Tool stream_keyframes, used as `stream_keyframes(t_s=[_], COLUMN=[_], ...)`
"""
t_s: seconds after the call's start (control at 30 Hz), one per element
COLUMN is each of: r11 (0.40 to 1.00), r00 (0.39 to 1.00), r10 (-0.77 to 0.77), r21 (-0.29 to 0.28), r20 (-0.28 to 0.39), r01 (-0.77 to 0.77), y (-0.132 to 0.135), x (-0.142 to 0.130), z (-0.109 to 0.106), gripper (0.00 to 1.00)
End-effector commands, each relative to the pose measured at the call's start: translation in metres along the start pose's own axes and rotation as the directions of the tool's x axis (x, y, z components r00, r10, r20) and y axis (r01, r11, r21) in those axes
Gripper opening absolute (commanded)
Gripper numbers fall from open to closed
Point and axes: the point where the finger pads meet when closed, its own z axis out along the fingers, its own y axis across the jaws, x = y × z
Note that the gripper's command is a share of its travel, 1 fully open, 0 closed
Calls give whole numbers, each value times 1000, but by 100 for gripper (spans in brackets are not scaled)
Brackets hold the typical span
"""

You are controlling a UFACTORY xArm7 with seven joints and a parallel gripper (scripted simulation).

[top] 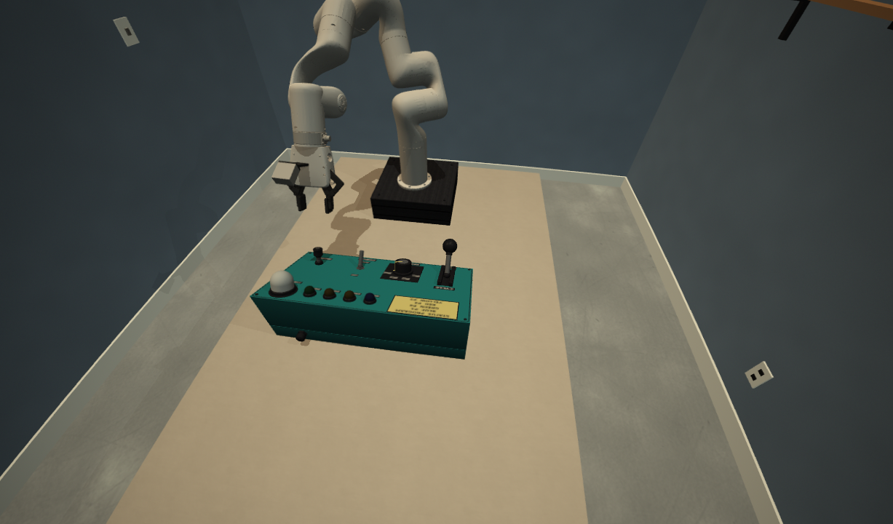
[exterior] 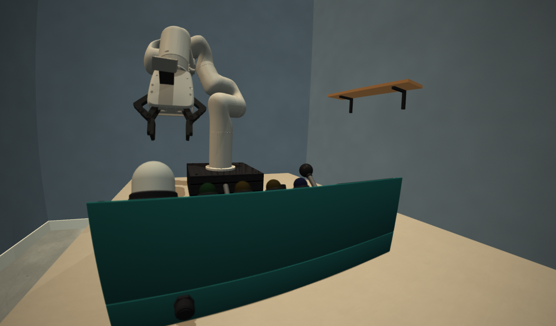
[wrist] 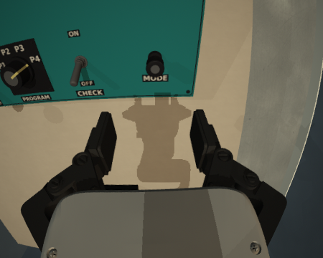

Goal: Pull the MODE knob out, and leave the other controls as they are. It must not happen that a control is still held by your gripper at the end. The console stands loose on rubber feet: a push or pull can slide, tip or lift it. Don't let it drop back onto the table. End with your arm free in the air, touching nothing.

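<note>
The teal console [top: 367, 303] stands on the tan table top. Its small black MODE knob [top: 317, 252] sits at the back left corner of the panel; in the wrist view the MODE knob [wrist: 154, 62] stands above its label near the panel's edge. My gripper [top: 315, 203] hangs open and empty in the air behind and above that corner, pointing down. It also shows in the exterior view [exterior: 169, 132] and in the wrist view [wrist: 154, 136], short of the console's edge. The knob is hidden in the exterior view.
On the panel are the CHECK toggle [wrist: 78, 70], the PROGRAM dial [wrist: 15, 74], a black ball lever [top: 448, 255], a white dome [top: 282, 282] and several small buttons [top: 339, 294]. The arm's black base [top: 415, 190] stands behind the console. A black knob [exterior: 184, 306] sits on the front face.
</note>
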Motion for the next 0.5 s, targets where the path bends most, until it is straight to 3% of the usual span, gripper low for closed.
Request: stream_keyframes(t_s=[0.0, 0.47], r11=[1000, 1000], r00=[1000, 1000], r10=[-1, -1], r21=[-2, -2], r20=[-2, -2], r01=[1, 1], y=[1, 2], x=[1, 2], z=[7, 52], gripper=[76, 76])
